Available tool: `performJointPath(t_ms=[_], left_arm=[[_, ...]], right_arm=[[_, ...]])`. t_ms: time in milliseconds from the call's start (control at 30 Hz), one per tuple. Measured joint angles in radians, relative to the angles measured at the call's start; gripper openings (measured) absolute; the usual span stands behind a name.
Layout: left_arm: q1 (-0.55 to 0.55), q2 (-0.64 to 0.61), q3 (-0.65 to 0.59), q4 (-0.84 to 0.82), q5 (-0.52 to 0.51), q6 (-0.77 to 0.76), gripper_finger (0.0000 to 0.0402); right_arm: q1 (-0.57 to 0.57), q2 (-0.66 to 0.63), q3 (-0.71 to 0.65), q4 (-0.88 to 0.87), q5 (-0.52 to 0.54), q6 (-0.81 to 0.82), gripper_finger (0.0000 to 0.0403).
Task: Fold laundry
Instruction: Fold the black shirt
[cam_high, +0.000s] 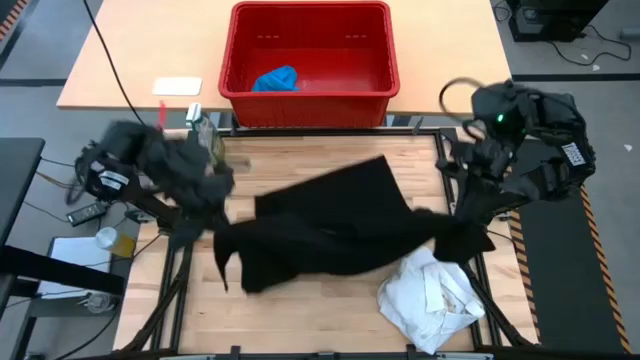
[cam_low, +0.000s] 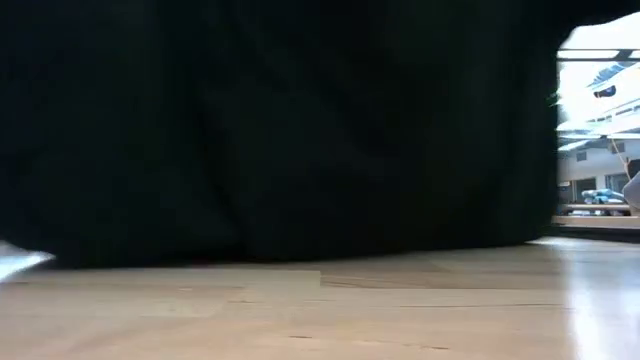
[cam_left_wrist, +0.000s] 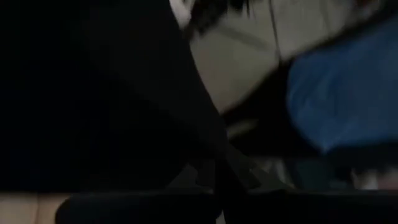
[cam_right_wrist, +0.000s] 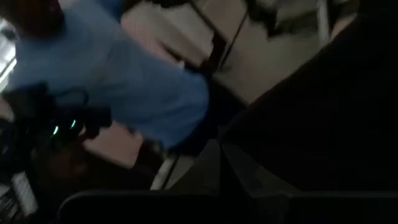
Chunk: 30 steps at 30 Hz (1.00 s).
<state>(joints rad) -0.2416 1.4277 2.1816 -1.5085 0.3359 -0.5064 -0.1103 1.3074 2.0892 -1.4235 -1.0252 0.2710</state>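
Folding had barely begun — the black garment (cam_high: 330, 225) hung stretched across the desk (cam_high: 300, 310), unfolded. The white garment (cam_high: 432, 295) lay crumpled at the desk's near right corner, and the blue one (cam_high: 276, 78) sat in the red basket (cam_high: 310, 95). The left gripper (cam_high: 215, 215) and right gripper (cam_high: 470, 235), high at opposite ends, were each pinched on the black cloth.
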Motion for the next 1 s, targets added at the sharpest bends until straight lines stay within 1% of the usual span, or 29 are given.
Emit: performJointPath(t_ms=[67,133,333,433,600,700,767,833,900,1000], left_arm=[[-0.054,0.013,-0.047,-0.023,0.001,0.001,0.0005],[-0.086,0.021,-0.111,-0.029,-0.001,0.002,0.0005],[-0.125,0.019,-0.331,-0.022,-0.015,0.002,0.0005],[-0.139,0.019,-0.446,-0.028,-0.028,0.024,0.0005],[-0.165,0.0,-0.63,-0.063,-0.028,0.019,0.0005],[-0.173,-0.015,-0.721,-0.062,-0.029,0.019,0.0005],[-0.171,-0.017,-0.77,-0.062,-0.046,0.019,0.0005],[-0.164,-0.017,-0.809,-0.058,-0.079,0.021,0.0005],[-0.157,-0.017,-0.84,-0.059,-0.137,0.02,0.0005],[-0.135,-0.017,-0.871,-0.062,-0.22,0.019,0.0005]], right_arm=[[0.031,0.015,0.0,-0.059,0.032,-0.037,0.0008],[0.039,0.033,-0.001,-0.128,0.101,-0.094,0.0008],[0.017,0.045,-0.038,-0.144,0.442,-0.141,0.0008],[0.014,0.038,-0.108,-0.146,0.598,-0.163,0.0008],[0.011,-0.007,-0.28,-0.148,0.845,-0.238,0.0008],[-0.028,-0.017,-0.394,-0.146,0.979,-0.249,0.0008],[-0.068,-0.018,-0.462,-0.145,1.032,-0.248,0.0008],[-0.107,-0.019,-0.522,-0.142,1.039,-0.261,0.0008],[-0.137,-0.017,-0.581,-0.12,1.042,-0.273,0.0008],[-0.171,-0.015,-0.66,-0.033,1.052,-0.276,0.0008]])
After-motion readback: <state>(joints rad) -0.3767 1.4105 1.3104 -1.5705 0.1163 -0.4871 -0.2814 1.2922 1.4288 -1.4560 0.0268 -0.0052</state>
